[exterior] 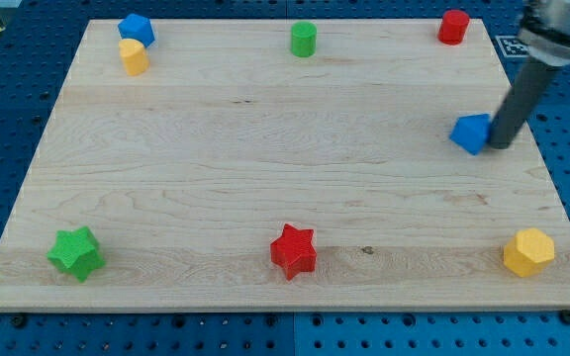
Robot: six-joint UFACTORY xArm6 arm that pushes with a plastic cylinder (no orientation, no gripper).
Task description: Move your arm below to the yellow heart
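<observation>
- Near the view's bottom left corner of the wooden board (265, 168) sits a green star (75, 252).
- At the top left, a blue block (137, 28) stands touching the yellow heart (134, 57), which lies just below it; which way the heart points and its long axis cannot be made out at this size.
- Top centre holds a green cylinder (304, 40); bottom centre a red star (293, 250).
- A red block (453, 26) sits at the top right.
- At the right edge, my tip (500, 144) rests against the right side of a blue triangle (472, 133), well apart from the heart. No claw: a bare rod.
- Bottom right, a yellow hexagon (528, 251).
</observation>
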